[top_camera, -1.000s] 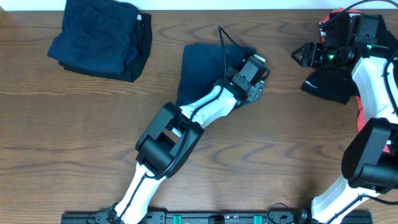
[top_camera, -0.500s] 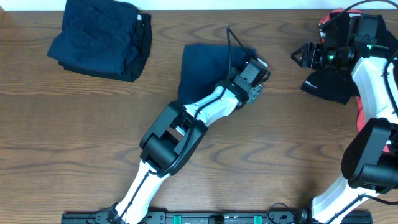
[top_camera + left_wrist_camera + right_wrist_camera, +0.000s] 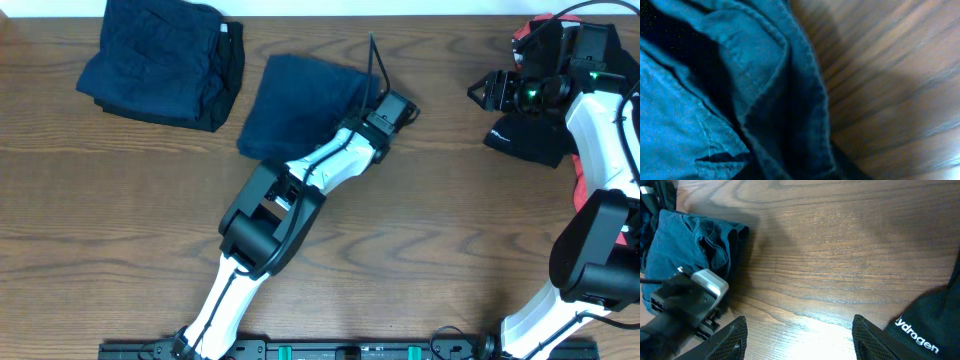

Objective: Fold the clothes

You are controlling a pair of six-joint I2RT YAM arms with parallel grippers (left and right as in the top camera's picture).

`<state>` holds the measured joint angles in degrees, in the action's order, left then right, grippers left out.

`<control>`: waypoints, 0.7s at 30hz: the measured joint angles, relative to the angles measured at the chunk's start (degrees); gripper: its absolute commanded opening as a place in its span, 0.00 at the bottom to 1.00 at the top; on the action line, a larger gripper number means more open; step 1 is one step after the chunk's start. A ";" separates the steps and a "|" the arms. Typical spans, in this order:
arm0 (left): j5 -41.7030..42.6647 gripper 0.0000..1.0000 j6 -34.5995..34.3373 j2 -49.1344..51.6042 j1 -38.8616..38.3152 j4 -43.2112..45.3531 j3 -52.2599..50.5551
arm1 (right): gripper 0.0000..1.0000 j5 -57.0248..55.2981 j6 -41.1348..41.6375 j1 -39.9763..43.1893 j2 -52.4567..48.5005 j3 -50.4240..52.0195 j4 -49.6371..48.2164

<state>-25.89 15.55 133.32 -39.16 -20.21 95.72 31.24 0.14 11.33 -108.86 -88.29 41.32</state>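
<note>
A dark navy denim pile [image 3: 160, 65] sits folded far left, my left end effector [image 3: 388, 108], its grip hidden, works the second navy garment [image 3: 290, 110], and a black-and-coral top [image 3: 525, 135] awaits my spread right end effector [image 3: 801, 337].

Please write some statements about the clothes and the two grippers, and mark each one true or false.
The folded navy stack lies at the far left. True.
The right gripper is shut on the black garment. False: its fingers are open and hold nothing; the garment lies beside it.
The left gripper is at the right edge of the middle navy garment. True.
The black garment bears no lettering. False: it reads "hydrogen".
</note>
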 measured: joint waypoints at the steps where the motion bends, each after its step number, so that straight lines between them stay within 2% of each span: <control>1: -0.26 0.15 0.13 0.04 0.26 -0.42 0.00 | 0.66 0.00 0.02 0.00 0.00 0.00 0.02; 2: -0.42 0.06 -0.09 0.09 0.48 -0.66 0.00 | 0.66 0.00 0.00 0.00 0.00 0.00 0.02; 14: -1.99 0.06 0.17 -0.61 1.95 -6.86 -0.04 | 0.65 0.00 0.00 0.00 0.00 0.00 0.22; 21: 0.66 0.06 -2.91 -7.54 5.29 -13.79 -2.95 | 0.66 0.00 0.00 0.00 0.00 0.00 0.22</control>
<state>-25.23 12.64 125.78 -33.87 -34.00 92.77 31.24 0.14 11.33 -108.86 -88.29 41.54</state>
